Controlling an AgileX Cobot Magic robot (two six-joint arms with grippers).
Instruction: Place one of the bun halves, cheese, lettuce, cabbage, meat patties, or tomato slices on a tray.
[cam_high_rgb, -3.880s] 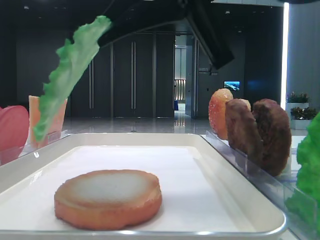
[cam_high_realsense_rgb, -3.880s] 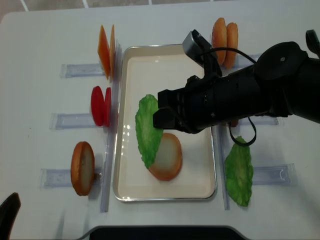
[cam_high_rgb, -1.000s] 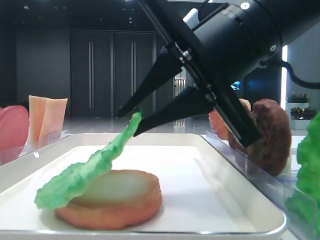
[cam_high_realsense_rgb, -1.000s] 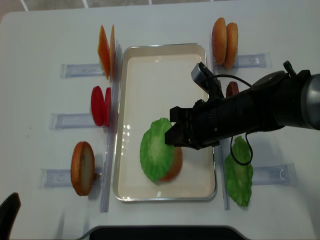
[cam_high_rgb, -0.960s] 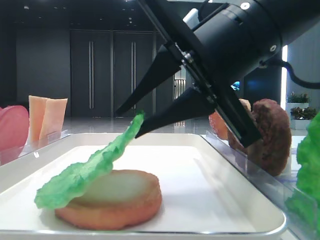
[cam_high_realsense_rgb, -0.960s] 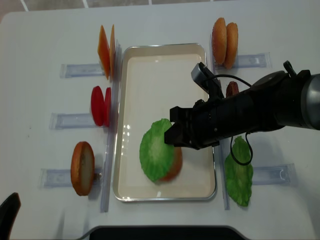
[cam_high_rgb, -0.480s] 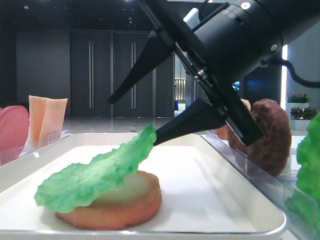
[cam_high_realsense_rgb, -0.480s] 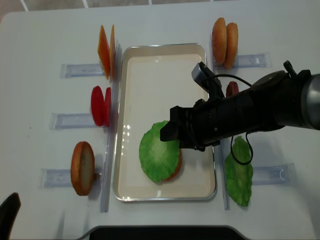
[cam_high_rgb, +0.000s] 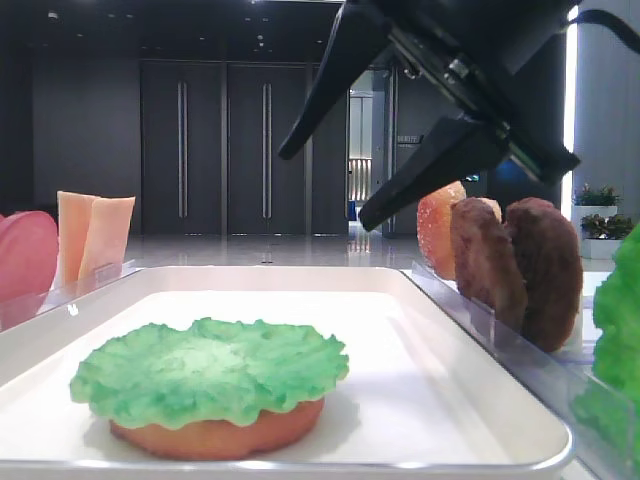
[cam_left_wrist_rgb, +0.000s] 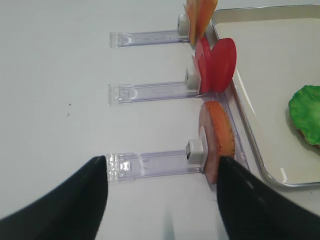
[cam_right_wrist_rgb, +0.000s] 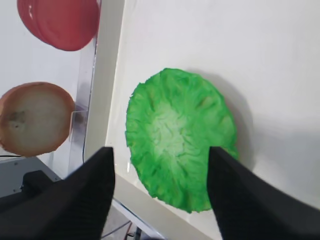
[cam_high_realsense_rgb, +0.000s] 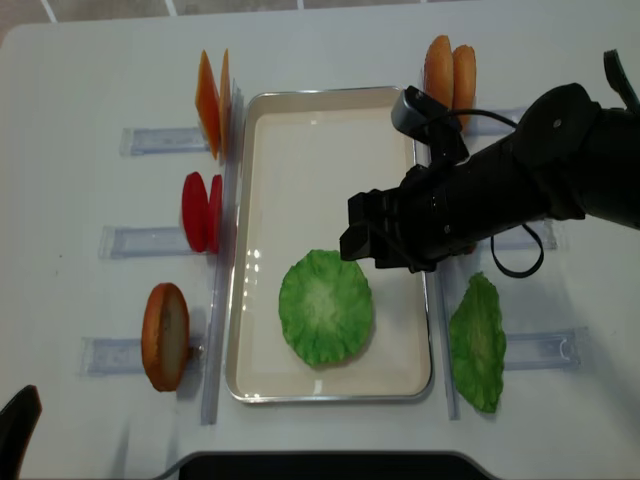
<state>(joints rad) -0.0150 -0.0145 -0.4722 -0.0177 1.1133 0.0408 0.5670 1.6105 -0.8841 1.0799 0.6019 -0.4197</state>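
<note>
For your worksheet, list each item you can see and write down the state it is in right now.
lettuce: flat on the bun half, released.
bun half: flat on the tray, covered.
tray: holds the stack.
right gripper: open, empty, above the tray.
spare lettuce: on its rack, right of the tray.

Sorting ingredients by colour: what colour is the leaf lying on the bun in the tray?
Bright green lettuce, paler at its centre; clearest in the right wrist view.

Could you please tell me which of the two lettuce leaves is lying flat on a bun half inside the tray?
The lettuce leaf on the tray, draped over a bun half. The other leaf stands outside the tray's right rim.
</note>
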